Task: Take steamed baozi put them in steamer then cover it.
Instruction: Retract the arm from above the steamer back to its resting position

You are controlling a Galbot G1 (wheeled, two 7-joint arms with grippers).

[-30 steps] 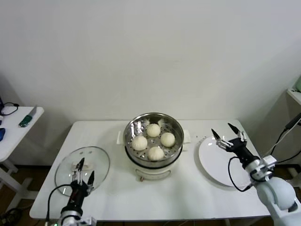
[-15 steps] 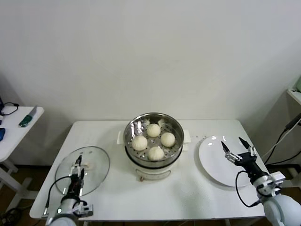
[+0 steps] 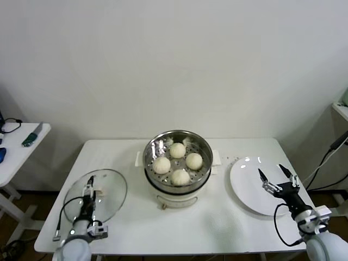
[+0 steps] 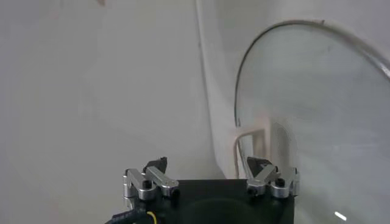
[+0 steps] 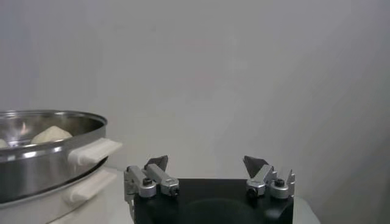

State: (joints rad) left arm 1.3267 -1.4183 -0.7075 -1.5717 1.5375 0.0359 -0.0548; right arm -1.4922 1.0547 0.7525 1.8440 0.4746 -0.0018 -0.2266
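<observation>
The steamer (image 3: pixel 202 175) stands mid-table, uncovered, with four steamed baozi in its basket, such as one at the front (image 3: pixel 180 176) and one at the back (image 3: pixel 178 150). The cover (image 3: pixel 111 191) lies flat on the table at the left, its white handle (image 3: pixel 100 190) on top. My left gripper (image 3: pixel 89 187) is open and empty over the cover, beside the handle (image 4: pixel 252 137). My right gripper (image 3: pixel 271 172) is open and empty above the white plate (image 3: pixel 246 187). The right wrist view shows the steamer (image 5: pixel 42 159), a baozi (image 5: pixel 52 134) and the open right gripper (image 5: pixel 206 162).
The empty white plate sits at the table's right side, close to the edge. A small white side table (image 3: pixel 16 152) with tools stands at the far left. A cable (image 3: pixel 329 155) hangs at the far right. Bare tabletop lies in front of the steamer.
My right gripper has drawn back from the plate's far edge toward the front right. My left gripper has moved and come down lower over the cover and turned edge-on. The baozi and cover have not moved.
</observation>
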